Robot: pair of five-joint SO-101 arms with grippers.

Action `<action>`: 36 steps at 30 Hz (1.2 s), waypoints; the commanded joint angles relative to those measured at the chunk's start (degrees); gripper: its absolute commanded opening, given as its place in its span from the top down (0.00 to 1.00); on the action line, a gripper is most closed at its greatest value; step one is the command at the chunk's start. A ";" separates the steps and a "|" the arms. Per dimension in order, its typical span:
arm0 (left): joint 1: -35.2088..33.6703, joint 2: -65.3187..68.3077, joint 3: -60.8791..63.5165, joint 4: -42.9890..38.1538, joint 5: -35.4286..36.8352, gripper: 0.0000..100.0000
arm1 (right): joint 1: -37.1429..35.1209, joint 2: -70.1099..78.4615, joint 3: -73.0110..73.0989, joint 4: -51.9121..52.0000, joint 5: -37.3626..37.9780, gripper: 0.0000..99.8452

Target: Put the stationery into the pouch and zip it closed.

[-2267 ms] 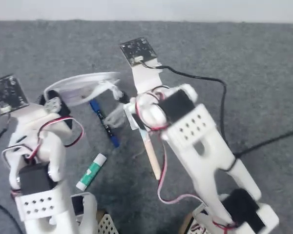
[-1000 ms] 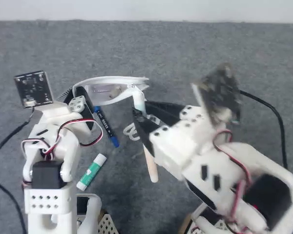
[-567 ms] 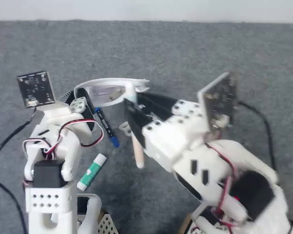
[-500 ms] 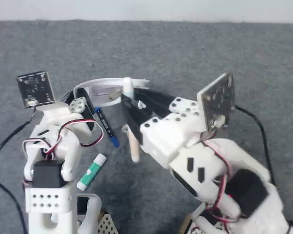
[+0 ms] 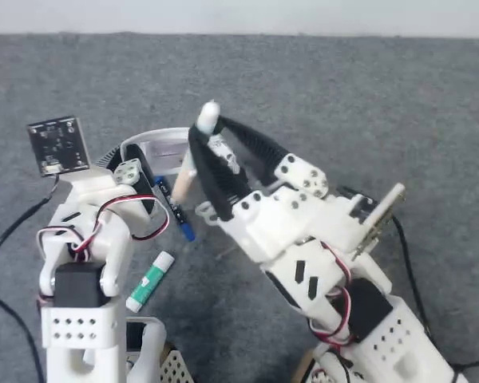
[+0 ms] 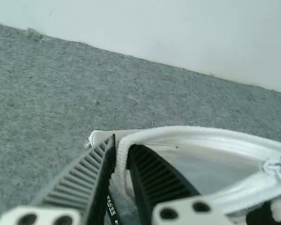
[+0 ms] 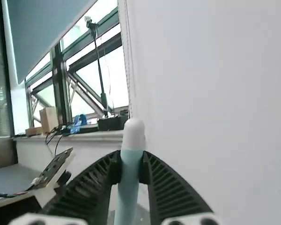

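My right arm has swung up and over since the earlier frames. The pale pen (image 5: 184, 180), which I already held lower down, now hangs lifted in my right tool (image 5: 201, 142), with its white capped end pointing up and its lower end aimed at the pouch (image 5: 161, 147).

The right tool is clenched on the pale pen just below the cap, with both fingers pressed against the barrel. My left tool (image 6: 120, 151) is clamped on the pouch's white zip rim, holding the mouth propped open and facing the pen.

A blue pen (image 5: 176, 211) lies on the table just beside the pouch. A green and white glue stick (image 5: 149, 281) lies nearer my left arm's base, apart from both.

I judge the pale pen light, stiff and smooth, so it may pivot in a grip this near one end. The pouch looks soft and floppy — the stitched rim by the zip is the firmest place to hold it.
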 commanded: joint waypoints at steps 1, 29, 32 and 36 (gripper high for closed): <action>0.26 0.00 -1.27 -2.29 0.88 0.99 | 4.09 -1.45 1.41 -9.36 1.05 0.99; 0.09 0.00 -1.27 -2.29 0.88 0.99 | -0.48 26.15 14.24 -39.69 24.44 0.99; 0.09 0.00 -1.27 -2.29 0.88 0.99 | -1.36 26.15 15.12 -39.60 26.20 0.99; 0.09 0.00 -1.27 -2.29 0.88 0.99 | -1.45 26.07 15.12 -36.70 28.22 0.97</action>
